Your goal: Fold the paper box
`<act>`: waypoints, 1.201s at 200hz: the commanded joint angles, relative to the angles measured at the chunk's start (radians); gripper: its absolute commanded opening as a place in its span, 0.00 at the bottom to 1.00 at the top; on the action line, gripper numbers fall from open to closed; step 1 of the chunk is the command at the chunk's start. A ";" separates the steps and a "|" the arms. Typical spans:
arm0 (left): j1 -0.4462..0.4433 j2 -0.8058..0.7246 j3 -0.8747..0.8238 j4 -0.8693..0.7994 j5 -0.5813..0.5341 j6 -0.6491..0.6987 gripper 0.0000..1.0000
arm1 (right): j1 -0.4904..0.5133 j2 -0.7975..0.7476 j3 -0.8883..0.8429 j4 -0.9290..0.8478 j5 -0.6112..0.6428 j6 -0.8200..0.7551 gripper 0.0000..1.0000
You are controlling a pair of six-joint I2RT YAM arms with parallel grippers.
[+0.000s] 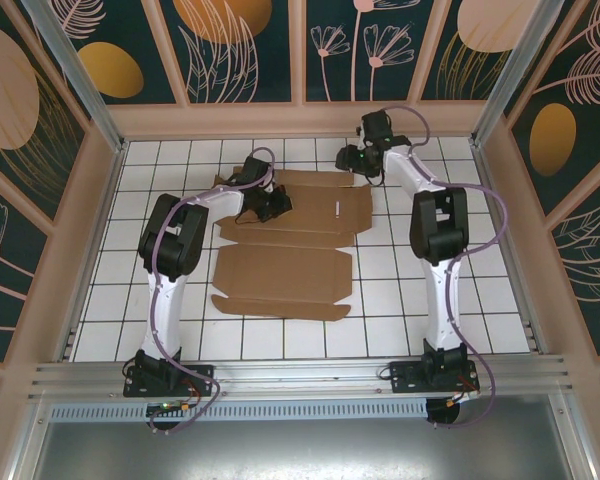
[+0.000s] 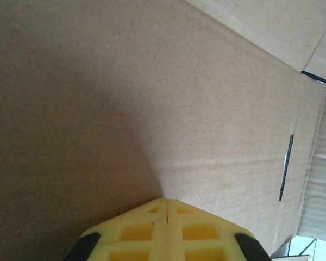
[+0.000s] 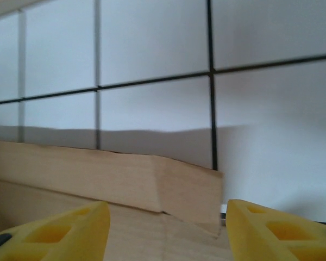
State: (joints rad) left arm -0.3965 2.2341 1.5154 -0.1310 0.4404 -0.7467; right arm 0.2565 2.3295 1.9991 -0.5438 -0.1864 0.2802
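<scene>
Paper box (image 1: 285,245) lies nearly flat toward the table's (image 1: 430,290) far edge, most folds left for you, left hand (image 2: 165,202) pressed together on it, right hand (image 3: 167,211) spread at its far side.

White square tiles with dark grout covered the bench (image 1: 400,300), brightly and evenly lit. Dark teal wall panels (image 1: 245,50) with peach and gold flower shapes stood round it, set in a pale beige frame (image 1: 300,118). Aluminium rails (image 1: 300,372) ran along the near edge.
</scene>
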 commanded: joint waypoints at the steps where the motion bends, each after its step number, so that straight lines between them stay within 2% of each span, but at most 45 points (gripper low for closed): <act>1: 0.004 0.031 -0.029 -0.013 -0.026 -0.018 0.00 | 0.004 0.037 0.049 -0.077 0.052 0.037 0.58; 36: 0.008 0.038 -0.034 -0.009 -0.028 -0.020 0.00 | 0.003 0.066 0.052 -0.074 0.045 0.055 0.55; 67: 0.007 0.048 -0.028 -0.004 -0.019 -0.023 0.00 | 0.014 0.097 0.069 -0.069 -0.009 0.053 0.48; 116: 0.008 0.065 -0.017 -0.011 -0.017 -0.023 0.00 | 0.021 0.113 0.101 -0.063 0.003 0.050 0.35; 145: 0.008 0.068 -0.005 -0.025 -0.023 -0.019 0.00 | 0.048 0.106 0.132 -0.079 0.071 0.030 0.25; 218: 0.008 0.076 0.005 -0.033 -0.021 -0.020 0.00 | 0.170 0.235 0.350 -0.224 0.346 -0.038 0.17; 240: 0.008 0.077 0.008 -0.033 -0.019 -0.022 0.00 | 0.191 0.288 0.418 -0.241 0.370 -0.025 0.17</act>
State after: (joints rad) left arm -0.3923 2.2505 1.5230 -0.1055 0.4488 -0.7643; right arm 0.4229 2.5519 2.3463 -0.7052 0.1009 0.2657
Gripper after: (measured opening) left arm 0.050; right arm 0.169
